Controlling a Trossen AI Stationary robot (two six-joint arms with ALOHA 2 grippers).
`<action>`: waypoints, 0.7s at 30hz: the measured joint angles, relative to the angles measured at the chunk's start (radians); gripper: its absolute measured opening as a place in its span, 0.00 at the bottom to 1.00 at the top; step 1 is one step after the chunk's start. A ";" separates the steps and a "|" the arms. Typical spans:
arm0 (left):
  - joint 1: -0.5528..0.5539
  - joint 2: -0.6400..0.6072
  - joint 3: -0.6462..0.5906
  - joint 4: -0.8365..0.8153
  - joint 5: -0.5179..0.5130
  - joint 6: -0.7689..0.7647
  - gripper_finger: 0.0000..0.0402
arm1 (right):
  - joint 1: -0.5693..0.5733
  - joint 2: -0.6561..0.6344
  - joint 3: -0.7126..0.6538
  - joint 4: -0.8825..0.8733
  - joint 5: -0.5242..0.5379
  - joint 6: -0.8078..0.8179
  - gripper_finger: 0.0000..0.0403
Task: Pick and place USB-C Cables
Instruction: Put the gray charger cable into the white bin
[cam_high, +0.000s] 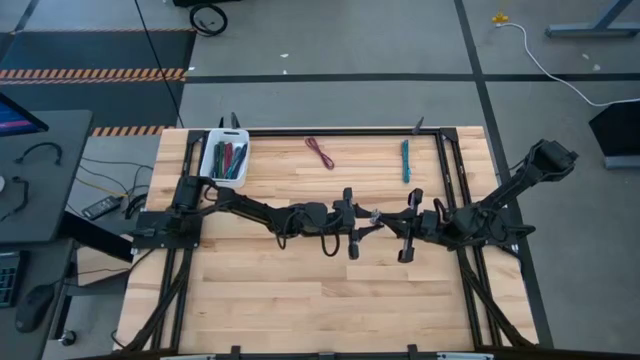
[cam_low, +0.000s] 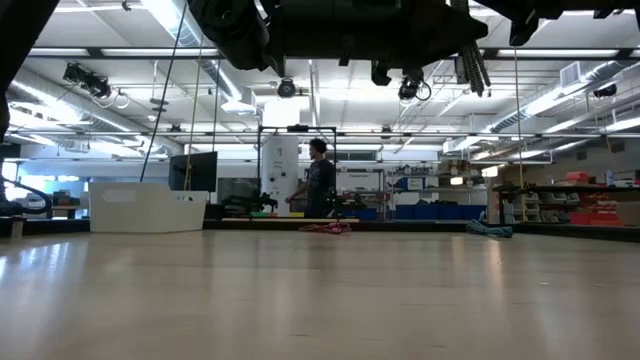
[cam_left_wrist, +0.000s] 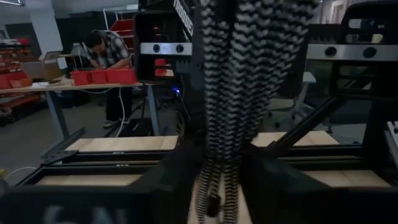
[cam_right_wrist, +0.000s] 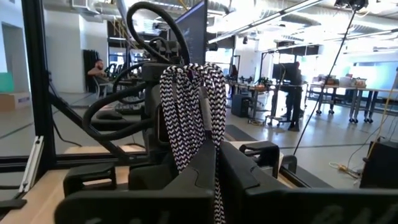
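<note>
Black-and-white braided cable bundle (cam_right_wrist: 189, 118) sits clenched between both end effectors, left (cam_high: 352, 222) and right (cam_high: 408, 225), above the wooden surface (cam_high: 300, 290) centre.

— How do the cameras sit?
— One looks straight down on the whole desk (cam_high: 300, 300); one level at desk height, facing the far room. Wrist cameras sit close, both filled by a black-and-white braided cable (cam_left_wrist: 249, 74).

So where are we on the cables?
Done: several cables lie in the bin. In hand: left gripper and right gripper both clamp a braided cable above the table. Left: that one, plus the maroon cable and teal cable lying loose.
</note>
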 joint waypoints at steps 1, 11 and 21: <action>-0.001 0.000 0.000 -0.001 0.000 0.001 0.24 | 0.000 0.002 0.000 0.000 0.001 0.000 0.02; -0.125 -0.068 0.000 -0.182 -0.518 0.155 0.07 | 0.050 -0.047 0.000 -0.118 0.095 0.000 0.19; -0.089 -0.352 0.000 -0.770 -0.906 -0.009 0.07 | -0.048 -0.009 -0.076 -0.302 0.016 0.141 0.32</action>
